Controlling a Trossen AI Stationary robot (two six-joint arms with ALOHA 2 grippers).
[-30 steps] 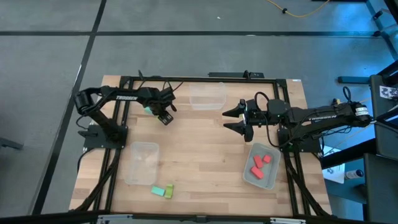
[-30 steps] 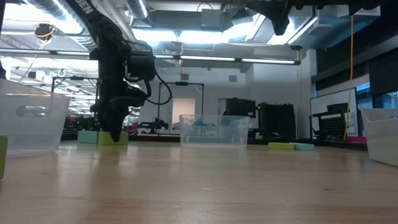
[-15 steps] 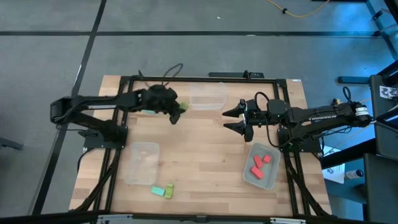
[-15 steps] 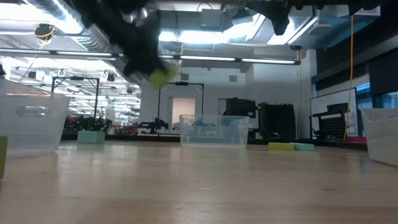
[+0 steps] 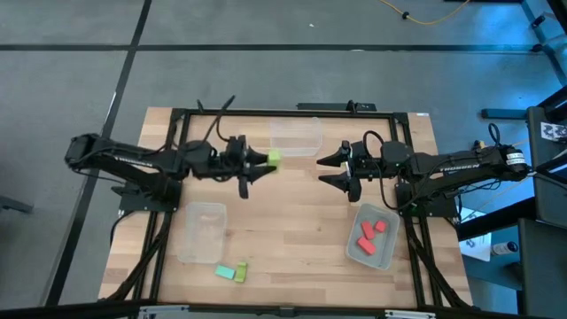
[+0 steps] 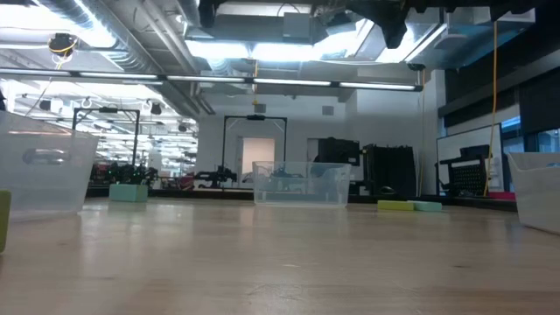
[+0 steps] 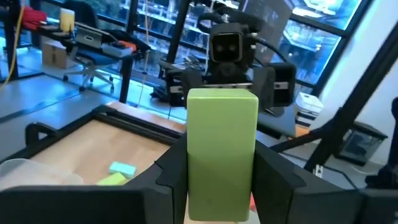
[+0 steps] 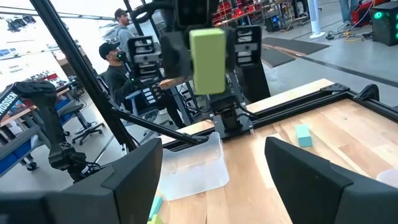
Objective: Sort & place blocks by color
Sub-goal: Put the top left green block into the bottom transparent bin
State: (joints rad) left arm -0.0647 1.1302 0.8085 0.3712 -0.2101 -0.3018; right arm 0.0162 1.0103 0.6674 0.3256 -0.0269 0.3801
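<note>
One lime block stays clamped in the left claw, now swung closer to the clear bin.

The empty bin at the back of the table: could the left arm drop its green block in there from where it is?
Probably yes. The left gripper holds the lime block in the air just beside the back bin, with nothing between them.

block in left gripper, above table
</note>
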